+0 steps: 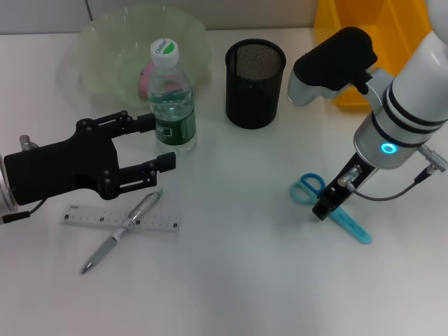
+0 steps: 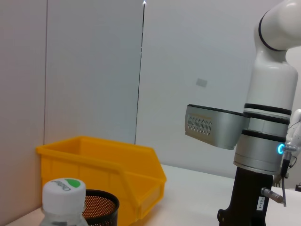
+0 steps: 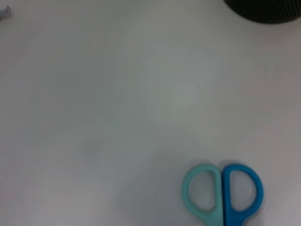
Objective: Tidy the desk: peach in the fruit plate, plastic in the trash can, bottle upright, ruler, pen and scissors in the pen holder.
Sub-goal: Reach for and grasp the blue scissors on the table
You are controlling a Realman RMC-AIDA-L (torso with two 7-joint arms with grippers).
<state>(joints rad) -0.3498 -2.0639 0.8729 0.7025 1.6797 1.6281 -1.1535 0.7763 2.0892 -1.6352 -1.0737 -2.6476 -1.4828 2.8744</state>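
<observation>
The clear bottle with a white cap stands upright in front of the fruit plate. My left gripper is open, its fingertips level with the bottle's upper part. A pink peach lies in the translucent green fruit plate. The ruler and the grey pen lie crossed at the front left. Blue scissors lie at the right, handles toward the pen holder; my right gripper is down over them. Some plastic is in view.
The yellow trash can stands at the back right, behind the black mesh pen holder. My right arm rises beside it. The white desk stretches bare along the front.
</observation>
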